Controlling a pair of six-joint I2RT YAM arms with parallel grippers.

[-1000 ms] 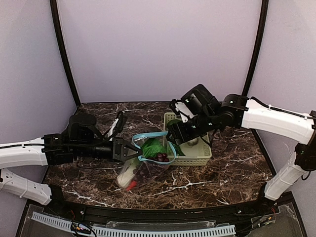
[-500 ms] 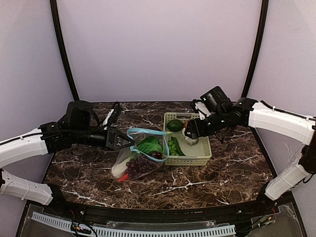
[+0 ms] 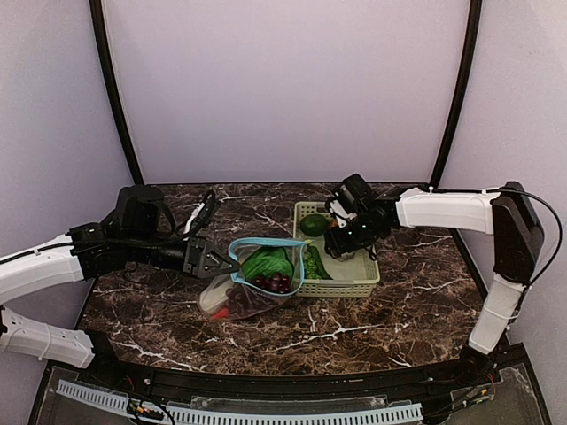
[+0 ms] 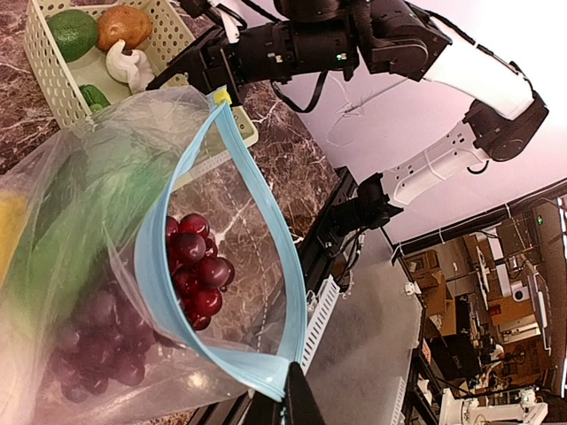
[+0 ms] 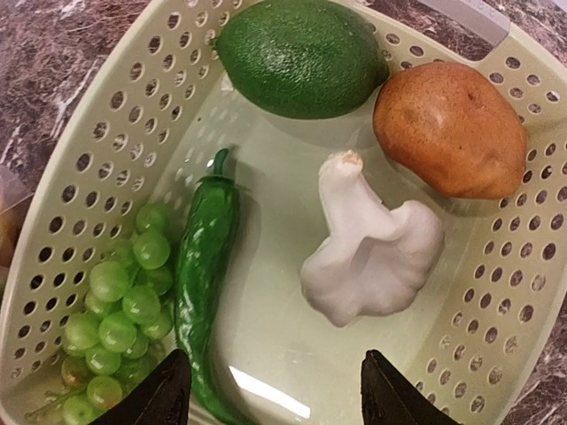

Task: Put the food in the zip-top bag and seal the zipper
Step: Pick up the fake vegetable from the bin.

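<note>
Near the middle of the bench (image 3: 372, 323), the bag (image 3: 237, 301) lies with its mouth lifted and open toward the basket (image 3: 363, 285), which stands just to its right. The left end effector (image 3: 232, 264) is clamped tight on the zipper (image 3: 266, 242) at the mouth's left end, holding the teal strip up. Inside the bag sit purple grapes (image 4: 195, 266), a leafy green (image 3: 266, 263) and a red pepper (image 3: 220, 312).

The right end effector (image 5: 283, 398) hangs over the basket, jaws wide with nothing between them. The white bulb (image 5: 372, 257) lies just ahead of its fingertips, apart from them. The potato (image 5: 452, 128) sits just beyond the bulb and a dark green fruit (image 5: 301, 57) at the far end. A green pepper (image 5: 205, 274) and green grapes (image 5: 124, 310) lie along the left wall.
</note>
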